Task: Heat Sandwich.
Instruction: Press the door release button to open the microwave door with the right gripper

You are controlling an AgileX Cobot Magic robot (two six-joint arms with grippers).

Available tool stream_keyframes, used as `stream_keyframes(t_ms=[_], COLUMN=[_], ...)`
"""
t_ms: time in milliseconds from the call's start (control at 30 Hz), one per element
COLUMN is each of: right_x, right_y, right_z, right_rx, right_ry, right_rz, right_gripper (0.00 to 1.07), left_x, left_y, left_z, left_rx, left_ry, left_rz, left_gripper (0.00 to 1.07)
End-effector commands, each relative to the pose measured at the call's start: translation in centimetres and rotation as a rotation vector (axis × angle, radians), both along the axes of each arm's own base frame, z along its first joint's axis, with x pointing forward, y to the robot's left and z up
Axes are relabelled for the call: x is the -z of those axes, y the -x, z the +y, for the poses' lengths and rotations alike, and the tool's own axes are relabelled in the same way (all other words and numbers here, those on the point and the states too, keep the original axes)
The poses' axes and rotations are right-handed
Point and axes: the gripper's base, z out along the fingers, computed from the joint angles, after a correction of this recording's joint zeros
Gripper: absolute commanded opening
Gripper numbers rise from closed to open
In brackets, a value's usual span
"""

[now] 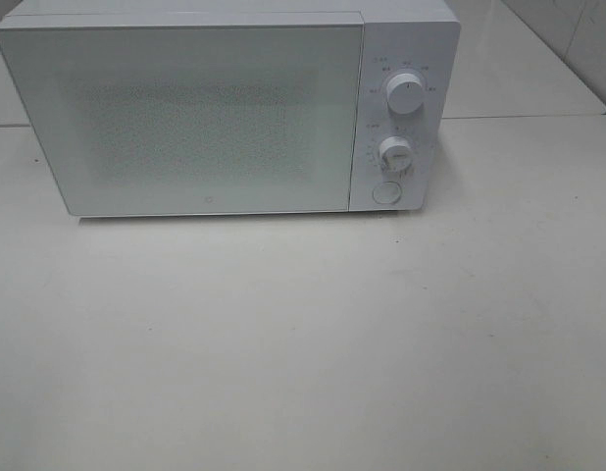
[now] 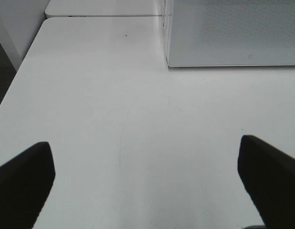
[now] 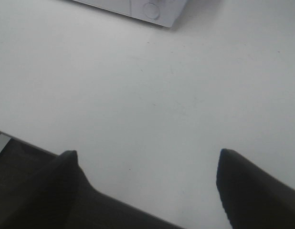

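Observation:
A white microwave (image 1: 215,113) stands at the back of the white table (image 1: 303,343) with its door shut. Two dials (image 1: 405,95) and a round button (image 1: 385,192) sit on its right panel. The sandwich is out of view in every frame. Neither arm shows in the exterior high view. My left gripper (image 2: 146,183) is open over bare table, with the microwave's front corner (image 2: 224,33) ahead of it. My right gripper (image 3: 147,188) is open too, near the table's edge, with the microwave's button corner (image 3: 150,10) far ahead. Nothing lies between either pair of fingers.
A second white table (image 1: 538,69) adjoins behind on the right. In the left wrist view the table's left edge (image 2: 23,71) drops to a dark floor. A dark strip (image 3: 23,162) beyond the table edge runs under my right gripper.

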Motion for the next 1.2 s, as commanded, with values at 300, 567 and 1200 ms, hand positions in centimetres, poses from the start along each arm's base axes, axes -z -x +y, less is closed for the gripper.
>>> stream_keyframes(t_ms=[300,567,1200], right_x=[1.3,1.3,1.4], right_y=[0.9,1.9,2.4], right_z=[-0.4,-0.5,-0.3], right_rx=[0.205,0.331,0.401], right_ry=[-0.044,-0.055,-0.053], right_rz=[-0.101,-0.158,-0.186], right_gripper=[0.76,0.76,0.76], left_x=[0.1,0.1,0.1], left_y=[0.4,0.4,0.4], left_z=[0.0,0.0,0.0], left_rx=[-0.002,-0.002,-0.002], left_ry=[0.001,0.001,0.001], left_rz=[-0.028,-0.028,-0.027], left_gripper=[1.0,1.0,1.0])
